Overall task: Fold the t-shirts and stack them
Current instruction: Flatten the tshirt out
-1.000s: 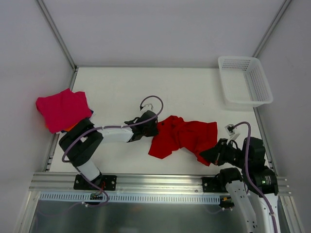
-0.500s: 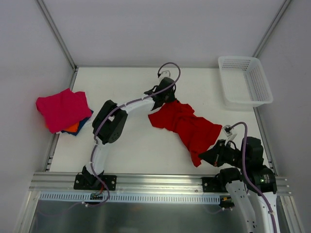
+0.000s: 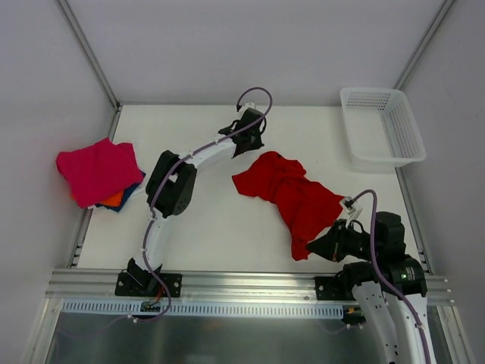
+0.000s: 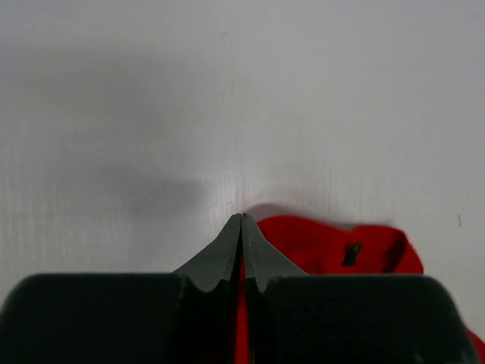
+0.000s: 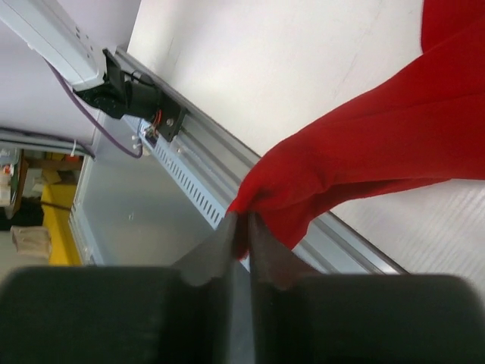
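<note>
while my right gripper [image 5: 241, 221] pinches near corner of red t-shirt [image 3: 292, 193] above near table [image 3: 197, 220] edge, my left gripper [image 4: 241, 220] stands closed, empty, just beyond shirt's far end. shirt lies crumpled, diagonal, right of table centre. magenta t-shirt [image 3: 95, 171] tops small pile [image 3: 121, 196] at left edge.

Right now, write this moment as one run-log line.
left gripper: shut, by red shirt | right gripper: pinching its near corner | red shirt: crumpled | pink shirt: tops left pile
</note>
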Tool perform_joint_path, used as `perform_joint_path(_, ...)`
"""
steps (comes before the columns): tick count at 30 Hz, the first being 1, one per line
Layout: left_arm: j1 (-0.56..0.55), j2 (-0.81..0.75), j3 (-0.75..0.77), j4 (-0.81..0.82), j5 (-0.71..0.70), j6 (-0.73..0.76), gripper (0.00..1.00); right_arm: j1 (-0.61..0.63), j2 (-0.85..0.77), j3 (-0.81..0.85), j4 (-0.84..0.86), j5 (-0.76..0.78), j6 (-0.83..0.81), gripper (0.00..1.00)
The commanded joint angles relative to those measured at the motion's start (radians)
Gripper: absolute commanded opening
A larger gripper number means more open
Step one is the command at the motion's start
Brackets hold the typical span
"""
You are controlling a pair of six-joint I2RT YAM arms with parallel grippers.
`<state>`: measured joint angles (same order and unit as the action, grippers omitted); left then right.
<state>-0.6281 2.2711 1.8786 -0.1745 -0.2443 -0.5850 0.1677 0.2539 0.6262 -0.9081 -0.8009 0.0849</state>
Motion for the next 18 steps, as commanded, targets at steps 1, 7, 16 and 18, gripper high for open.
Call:
perform_joint_path(1,-0.042,-0.272,-0.254,-0.042,-0.036,-0.035,0.00,0.000,0.019,-0.020,0.069,-0.106,-0.028,0.18)
perform_joint_path(7,-0.157,-0.626,-0.664,-0.014,-0.159,-0.108,0.07,0.018,0.051,0.010,0.167,-0.176,-0.022,0.99)
perform_joint_path(16,-0.241,-0.962,-0.999,-0.040,-0.245,-0.277,0.99,0.226,0.510,0.088,0.538,0.193,0.040,0.99)
perform_joint_path(18,-0.275,-1.019,-1.039,-0.045,-0.294,-0.297,0.99,0.268,0.650,0.157,0.549,0.282,0.018,0.99)
